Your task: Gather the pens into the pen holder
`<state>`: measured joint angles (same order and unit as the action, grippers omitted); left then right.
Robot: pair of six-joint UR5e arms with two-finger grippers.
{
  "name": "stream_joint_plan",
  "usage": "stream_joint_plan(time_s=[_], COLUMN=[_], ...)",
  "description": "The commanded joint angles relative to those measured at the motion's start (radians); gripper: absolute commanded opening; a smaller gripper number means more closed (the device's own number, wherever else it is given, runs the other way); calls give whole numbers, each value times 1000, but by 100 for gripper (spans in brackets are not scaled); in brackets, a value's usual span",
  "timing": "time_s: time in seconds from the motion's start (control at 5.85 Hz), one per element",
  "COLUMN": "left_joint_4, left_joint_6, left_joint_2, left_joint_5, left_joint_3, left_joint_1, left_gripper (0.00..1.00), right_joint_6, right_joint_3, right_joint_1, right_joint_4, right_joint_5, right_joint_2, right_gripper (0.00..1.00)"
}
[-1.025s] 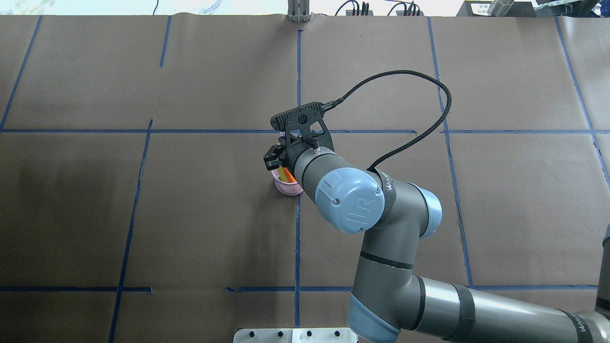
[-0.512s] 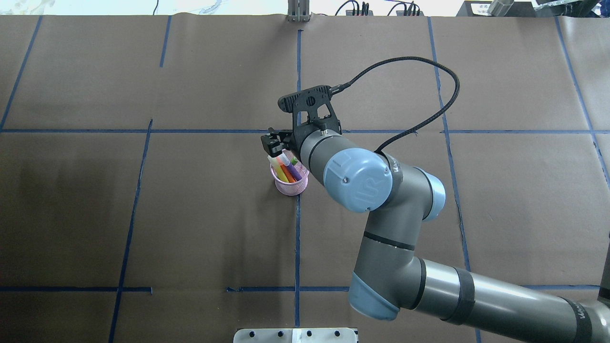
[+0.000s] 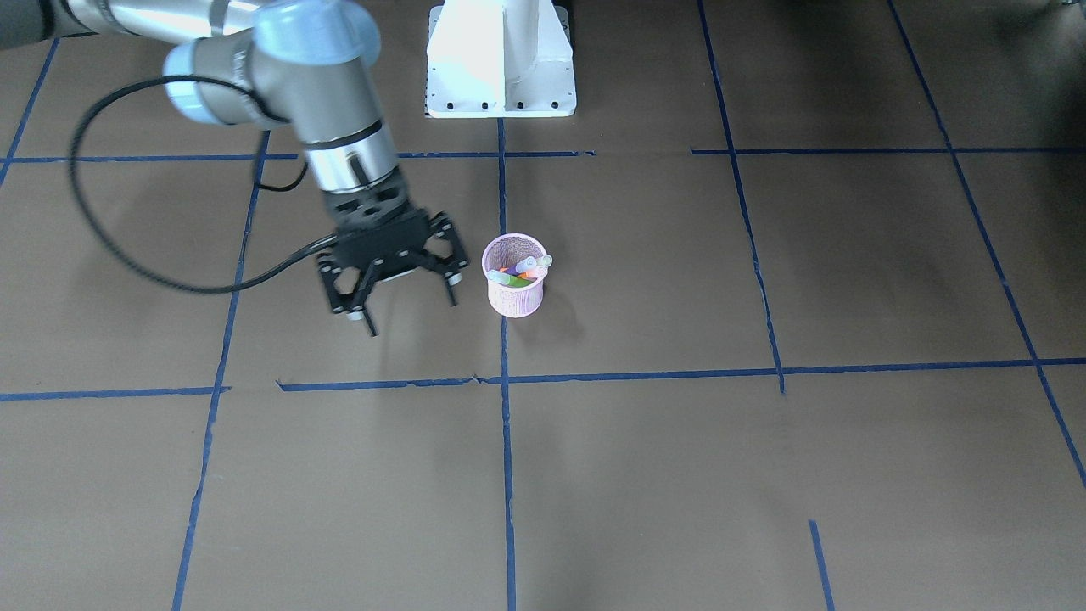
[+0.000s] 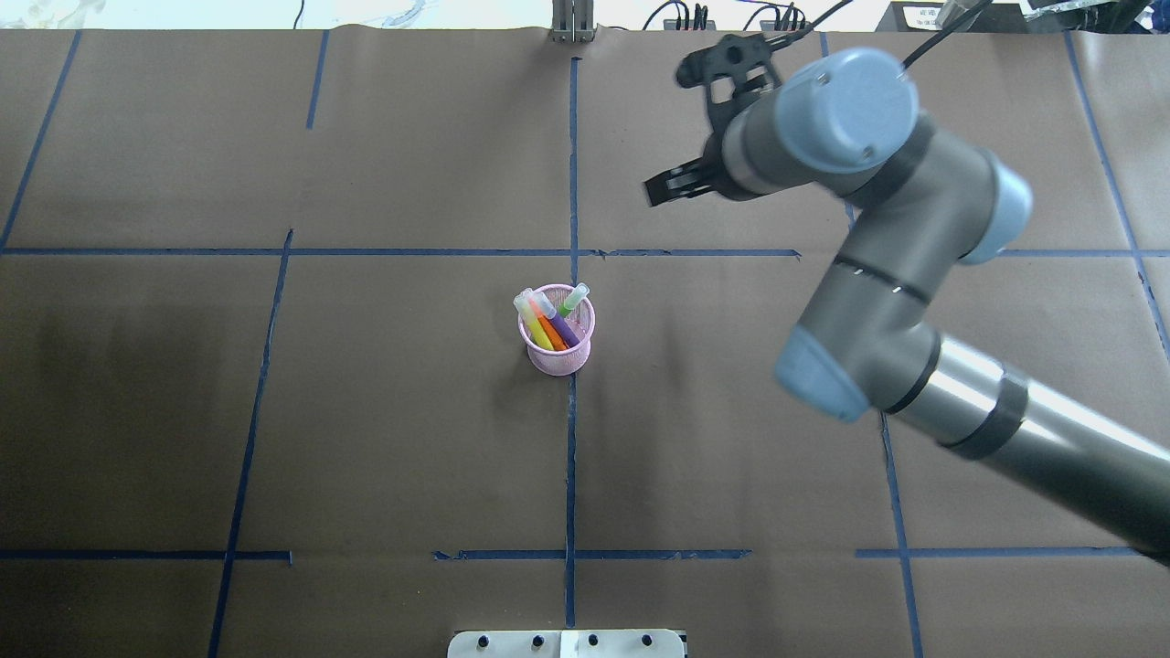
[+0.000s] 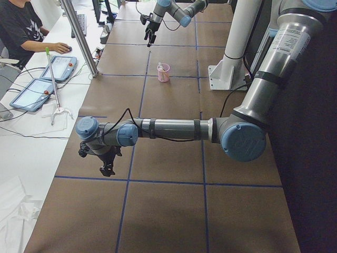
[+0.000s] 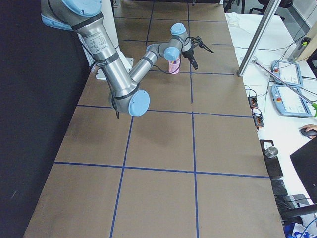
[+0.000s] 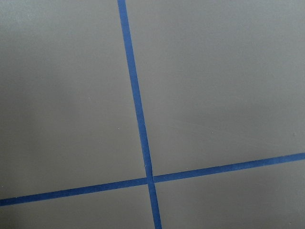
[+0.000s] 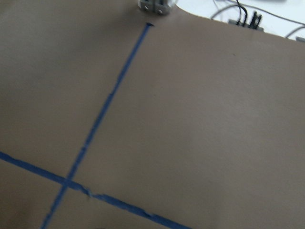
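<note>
Found pens [image 4: 551, 331] standing inside pink mesh pen holder [image 4: 558, 364], middle of worktop [image 4: 366, 411]. Noted right gripper [image 3: 413, 317] well apart, jaws spread wide, empty. Cannot tell left gripper [image 5: 107, 169] jaws. Judged collecting finished; next, merely park arms.

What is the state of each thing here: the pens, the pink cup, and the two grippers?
Pens: all inside the cup, leaning, pale ends above the rim.
Pink cup: upright, holding the pens.
Right gripper: jaws open, empty, apart from the cup.
Left gripper: far from the cup; whether open or shut cannot be told.
</note>
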<state>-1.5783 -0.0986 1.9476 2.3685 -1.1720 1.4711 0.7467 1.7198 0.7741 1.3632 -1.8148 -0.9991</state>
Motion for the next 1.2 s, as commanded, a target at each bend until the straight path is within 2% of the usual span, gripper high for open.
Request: stream_joint_plan(time_s=[0.0, 0.34, 0.68, 1.02], left_joint_4=[9, 18, 21, 23], left_joint_6=[-1, -24, -39, -41], left_joint_2=[-1, -12, -12, -15], left_joint_5=[0, 0, -2, -5], left_joint_3=[2, 2, 6, 8], left_joint_1=[0, 11, 38, 52], left_gripper=[100, 100, 100, 100], right_joint_6=[-204, -544, -869, -1031], right_joint_3=[-8, -34, -249, -351], right_joint_1=[181, 381, 621, 753], right_joint_4=[124, 135, 132, 137], right_joint_5=[-266, -378, -542, -544], right_joint_2=[-135, -341, -380, -406], right_gripper=[100, 100, 100, 100])
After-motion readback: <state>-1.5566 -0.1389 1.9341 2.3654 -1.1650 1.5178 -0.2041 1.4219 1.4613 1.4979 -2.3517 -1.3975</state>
